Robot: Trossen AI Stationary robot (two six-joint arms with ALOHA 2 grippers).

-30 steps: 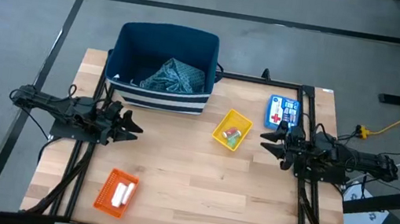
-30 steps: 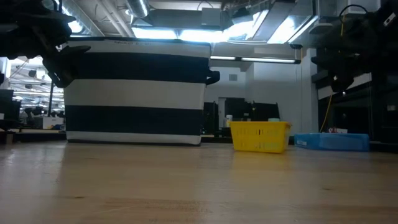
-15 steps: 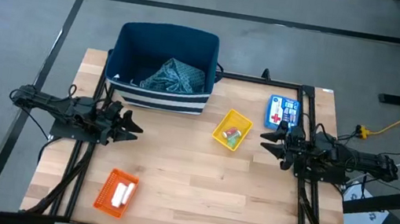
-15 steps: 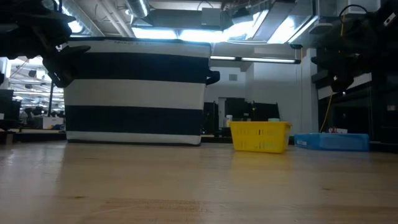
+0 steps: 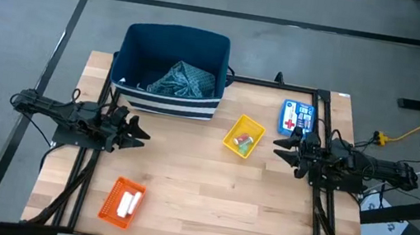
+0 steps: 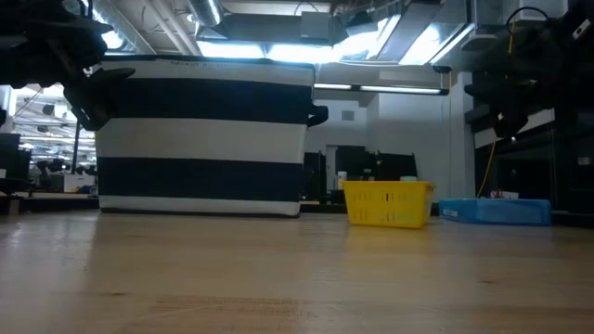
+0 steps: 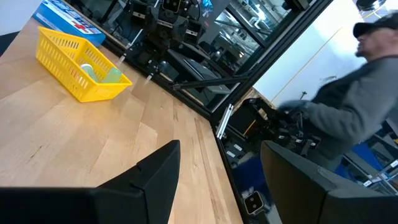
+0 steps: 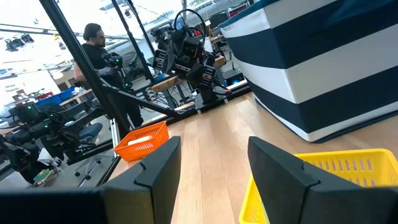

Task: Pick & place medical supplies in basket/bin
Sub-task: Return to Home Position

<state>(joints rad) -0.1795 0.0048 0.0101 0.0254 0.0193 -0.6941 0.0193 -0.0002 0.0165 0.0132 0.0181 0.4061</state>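
Note:
A navy-and-white striped basket (image 5: 172,72) stands at the table's far left and holds the teal patterned cloth (image 5: 180,80). A small yellow basket (image 5: 243,136) near the middle holds tiny green and pink tubes (image 5: 244,143). An orange basket (image 5: 122,202) near the front left holds white rolls (image 5: 129,204). My left gripper (image 5: 143,133) hovers open at the left edge, in front of the striped basket. My right gripper (image 5: 276,148) hovers open at the right side, just right of the yellow basket. Neither touches anything.
A blue first-aid box (image 5: 296,118) lies at the far right of the table, behind my right gripper. Bare wood spans the middle and the near edge (image 5: 222,203). A person (image 7: 360,106) stands beyond the table in the left wrist view, and another person (image 8: 99,56) shows in the right wrist view.

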